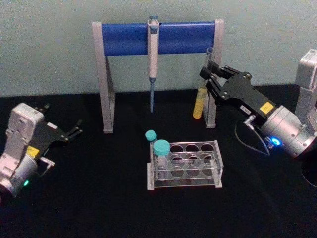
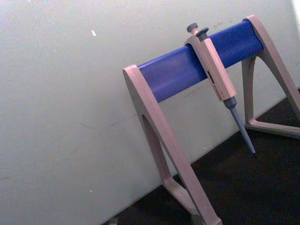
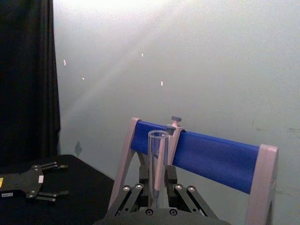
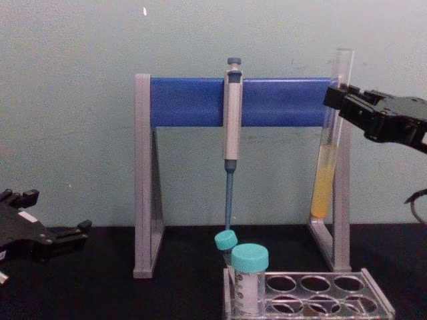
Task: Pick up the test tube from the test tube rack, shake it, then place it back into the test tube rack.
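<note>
The right gripper's [image 1: 210, 74] fingers [image 4: 347, 100] are pinching the test tube [image 1: 200, 103] on its upper glass, just below the open mouth. The tube is hanging nearly upright in the air, its yellow liquid in the lower part, well above the black table [image 1: 99, 198]. It is hanging just in front of the right leg of the pipette stand [image 1: 129, 37], back and to the right of the test tube rack [image 1: 197, 153].

I am treating this tube as light, stiff and brittle. I am judging the bare glass to be slick between the pads, and with no cap, a hard shake risks slopping liquid out. A hold this high is leaving the weighted end swinging below, so I am favouring small, gentle motions and steady pressure. I am also minding the stand's leg beside it, since a knock there could crack the glass.

In the rack, two teal-capped tubes [image 1: 161, 148] are occupying the left end, and the remaining holes are standing open for the return. A pipette [image 1: 152, 49] is hanging from the stand's blue bar. The left gripper [image 3: 64, 178] is resting low on the left of the table, fingers spread, holding nothing.
</note>
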Controlling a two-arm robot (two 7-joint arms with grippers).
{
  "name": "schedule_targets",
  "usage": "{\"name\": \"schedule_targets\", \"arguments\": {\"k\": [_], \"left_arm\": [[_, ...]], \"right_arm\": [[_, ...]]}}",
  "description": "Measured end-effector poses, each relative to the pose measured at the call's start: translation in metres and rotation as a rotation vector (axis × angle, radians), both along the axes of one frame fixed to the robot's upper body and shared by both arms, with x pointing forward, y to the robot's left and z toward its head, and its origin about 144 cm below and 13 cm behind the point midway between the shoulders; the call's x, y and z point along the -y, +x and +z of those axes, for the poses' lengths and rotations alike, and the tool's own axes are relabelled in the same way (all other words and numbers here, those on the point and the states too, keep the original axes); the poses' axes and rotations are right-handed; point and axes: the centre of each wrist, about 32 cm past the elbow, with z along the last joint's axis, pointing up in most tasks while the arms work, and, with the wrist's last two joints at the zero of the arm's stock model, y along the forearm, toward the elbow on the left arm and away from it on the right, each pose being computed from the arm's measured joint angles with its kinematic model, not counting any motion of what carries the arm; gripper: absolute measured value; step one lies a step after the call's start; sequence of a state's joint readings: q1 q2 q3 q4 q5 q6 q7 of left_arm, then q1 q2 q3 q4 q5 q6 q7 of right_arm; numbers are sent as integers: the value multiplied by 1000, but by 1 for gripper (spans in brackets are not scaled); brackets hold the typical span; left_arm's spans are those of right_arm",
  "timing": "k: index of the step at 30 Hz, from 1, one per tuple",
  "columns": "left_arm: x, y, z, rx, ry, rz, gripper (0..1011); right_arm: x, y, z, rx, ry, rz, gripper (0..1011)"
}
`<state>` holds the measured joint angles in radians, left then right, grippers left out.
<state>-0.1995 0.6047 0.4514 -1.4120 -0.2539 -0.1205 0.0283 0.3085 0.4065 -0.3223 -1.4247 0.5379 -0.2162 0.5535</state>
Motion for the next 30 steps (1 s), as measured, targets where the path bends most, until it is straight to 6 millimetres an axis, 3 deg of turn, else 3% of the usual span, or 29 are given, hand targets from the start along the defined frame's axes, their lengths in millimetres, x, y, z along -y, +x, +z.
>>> {"name": "schedule_targets", "arguments": {"k": [12,21,30], "left_arm": [[0,0,0,0,0,0,1001],[0,0,0,0,0,0,1001],[0,0,0,0,0,0,1001]], "right_arm": [[-4,3,1,-8,3,111,217],[22,-7,6,-70,-17,207,217],[40,-16,9,-70,-73,129,217]]}}
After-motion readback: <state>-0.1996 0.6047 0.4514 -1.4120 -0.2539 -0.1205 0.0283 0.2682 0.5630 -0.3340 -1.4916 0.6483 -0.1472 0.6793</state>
